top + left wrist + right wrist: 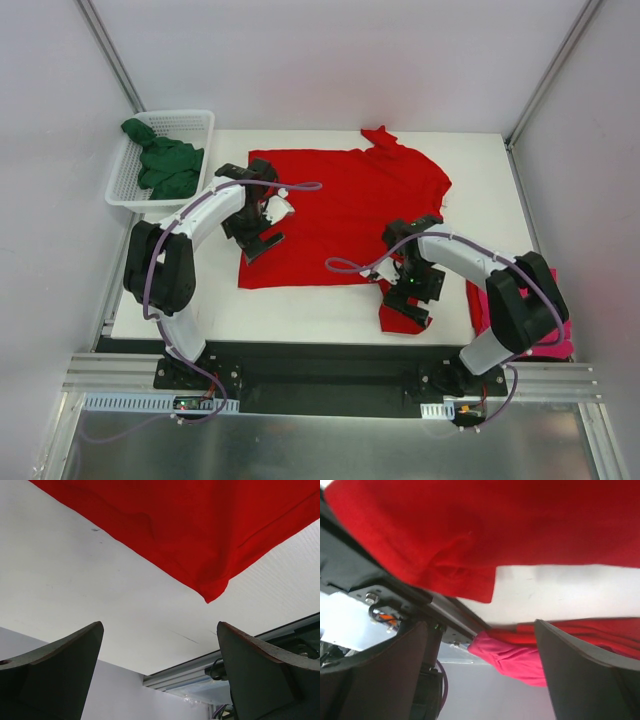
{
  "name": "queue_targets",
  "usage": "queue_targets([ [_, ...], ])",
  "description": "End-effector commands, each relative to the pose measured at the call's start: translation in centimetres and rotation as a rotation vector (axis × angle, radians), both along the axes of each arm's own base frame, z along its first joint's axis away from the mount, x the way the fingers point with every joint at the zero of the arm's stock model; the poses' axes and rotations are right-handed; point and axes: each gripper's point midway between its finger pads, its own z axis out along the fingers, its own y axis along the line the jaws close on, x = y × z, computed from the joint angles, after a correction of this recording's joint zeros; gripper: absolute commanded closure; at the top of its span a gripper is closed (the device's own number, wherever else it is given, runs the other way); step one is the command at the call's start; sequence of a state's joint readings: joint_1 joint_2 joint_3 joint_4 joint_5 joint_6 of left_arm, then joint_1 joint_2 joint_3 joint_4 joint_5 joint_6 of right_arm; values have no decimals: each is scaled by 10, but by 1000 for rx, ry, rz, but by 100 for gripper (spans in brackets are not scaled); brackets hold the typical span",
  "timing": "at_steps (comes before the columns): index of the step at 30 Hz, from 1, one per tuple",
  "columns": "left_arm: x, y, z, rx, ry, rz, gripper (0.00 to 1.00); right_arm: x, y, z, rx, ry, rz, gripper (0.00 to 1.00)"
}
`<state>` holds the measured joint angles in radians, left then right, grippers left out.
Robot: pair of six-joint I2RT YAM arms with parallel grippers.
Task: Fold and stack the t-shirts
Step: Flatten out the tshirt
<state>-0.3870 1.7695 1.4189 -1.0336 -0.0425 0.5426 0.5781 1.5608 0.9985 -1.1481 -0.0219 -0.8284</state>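
red tee, pink tee, green tee: three; left tool, right tool both wide.

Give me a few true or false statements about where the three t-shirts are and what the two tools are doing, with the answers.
1. The bright red cloth t-shirt lies spread out on the white table. True.
2. The dark green cloth t-shirt lies flat on the table beside the red one. False: it sits bunched in the white plastic mesh basket.
3. The left tool is clamped on the red t-shirt's corner. False: its jaws stand open with nothing between them.
4. The magenta-pink cloth t-shirt lies at the table's near right corner. True.
5. The right tool is open and holds nothing. True.
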Motion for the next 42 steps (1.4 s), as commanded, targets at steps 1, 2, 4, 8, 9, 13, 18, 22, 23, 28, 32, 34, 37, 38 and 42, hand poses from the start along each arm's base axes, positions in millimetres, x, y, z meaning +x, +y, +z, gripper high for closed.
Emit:
queue_targets([
  [1,-9,-3,5,-14,24,-27,2,11,9,-14,10,-48,-79,11],
  [2,-11,-2,4,-13,27,-28,2,11,10,-16,5,-50,-93,12],
  [4,-13,-1,5,-11,31,-30,1,14,10,-21,-9,-59,-105,15],
  [8,-16,-1,6,-12,32,-33,1,17,5,-24,-53,-77,-126,27],
  [9,-16,0,6,-11,31,-36,1,17,5,-23,-56,-78,-130,31],
  [13,-16,-1,6,-16,35,-35,1,16,0,-20,-83,-79,-127,32],
  [18,-14,-3,6,-21,34,-35,1,11,-8,-21,-118,-54,-105,36],
  [22,-12,-4,6,-26,34,-32,1,4,-14,-19,-136,-33,-80,37],
  [23,-12,-5,6,-27,33,-32,1,2,-15,-19,-141,-19,-77,37],
  [28,-12,-6,5,-27,36,-29,1,-7,-16,-22,-148,5,-52,38],
  [32,-14,-4,5,-24,40,-30,1,-6,-11,-23,-146,-15,-15,40],
  [34,-14,-4,4,-24,41,-29,1,-5,-10,-27,-148,-20,1,41],
  [37,-15,-3,4,-19,39,-30,1,-6,-7,-33,-148,-11,11,45],
  [38,-16,-2,4,-17,40,-30,1,-8,-7,-34,-153,-4,16,47],
  [42,-18,0,5,-13,39,-36,1,-11,-10,-41,-173,18,26,49],
])
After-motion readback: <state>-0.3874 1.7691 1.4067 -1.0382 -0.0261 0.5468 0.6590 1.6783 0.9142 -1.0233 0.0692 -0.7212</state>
